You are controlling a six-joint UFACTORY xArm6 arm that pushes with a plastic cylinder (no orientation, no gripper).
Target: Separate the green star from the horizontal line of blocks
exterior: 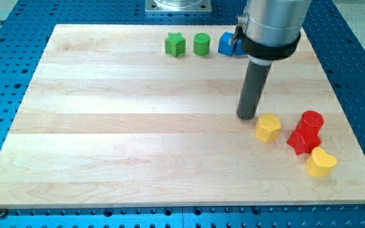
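The green star [175, 44] lies near the view's top edge of the wooden board [106, 126], at the left end of a horizontal row. Right of it sits a green cylinder [201, 44], then a blue block [227, 44] partly hidden behind the arm. My tip [248, 116] rests on the board at the view's right, far below the row and just left of a yellow hexagonal block [268, 127]. It touches no block that I can see.
A red cylinder [312, 120] and a red star-like block [303, 139] sit close together at the view's right. A yellow heart-shaped block [320, 163] lies below them. The arm's grey body [272, 25] covers the row's right end. Blue perforated table surrounds the board.
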